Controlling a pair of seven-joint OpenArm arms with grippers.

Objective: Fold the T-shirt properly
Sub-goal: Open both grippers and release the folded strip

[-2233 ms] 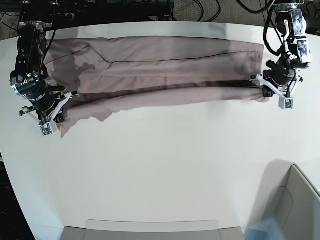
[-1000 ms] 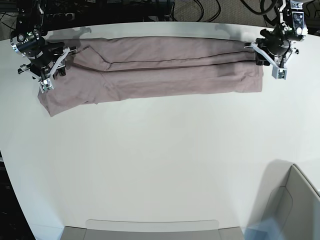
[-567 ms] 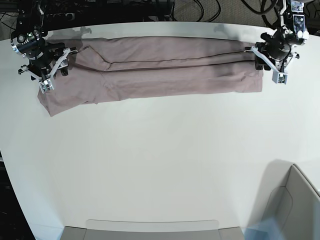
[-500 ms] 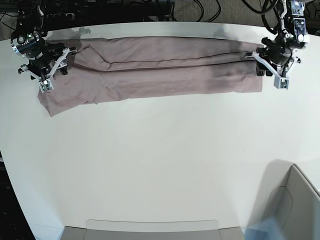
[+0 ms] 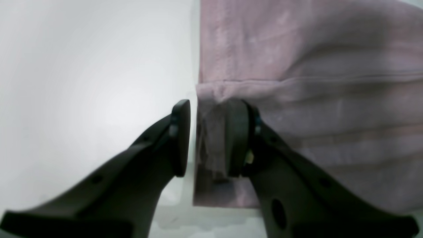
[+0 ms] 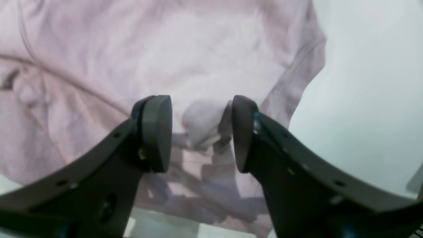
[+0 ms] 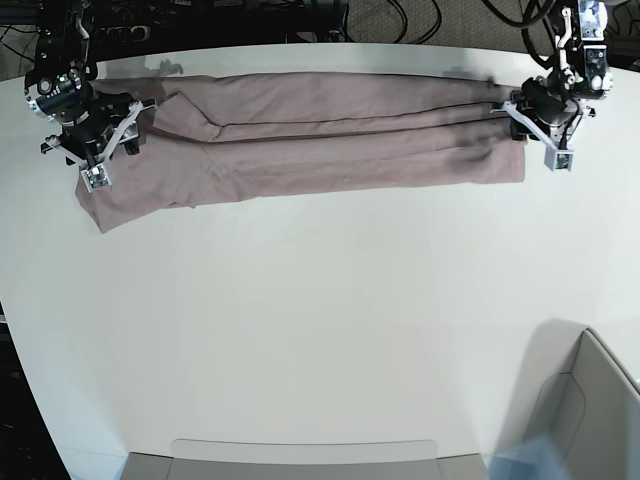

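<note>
The pink-mauve T-shirt [image 7: 330,140] lies folded lengthwise as a long flat band along the table's far edge. My left gripper [image 7: 522,122] is at the shirt's right end. In the left wrist view the gripper [image 5: 210,104] has its jaws slightly apart, with the cloth's edge [image 5: 211,142] loose between them. My right gripper [image 7: 108,150] is over the shirt's left end. In the right wrist view the gripper [image 6: 201,99] is open, with a small bump of cloth [image 6: 201,119] between its fingers.
The white table [image 7: 320,320] stretches toward the front. A grey bin [image 7: 585,410] stands at the front right corner. A grey tray edge [image 7: 300,455] runs along the front. Dark cables and frame lie behind the far edge.
Both grippers carried the shirt's near edge back over the far part and laid it down. In the last half second the right one has barely shifted, while the left one has moved a little.
</note>
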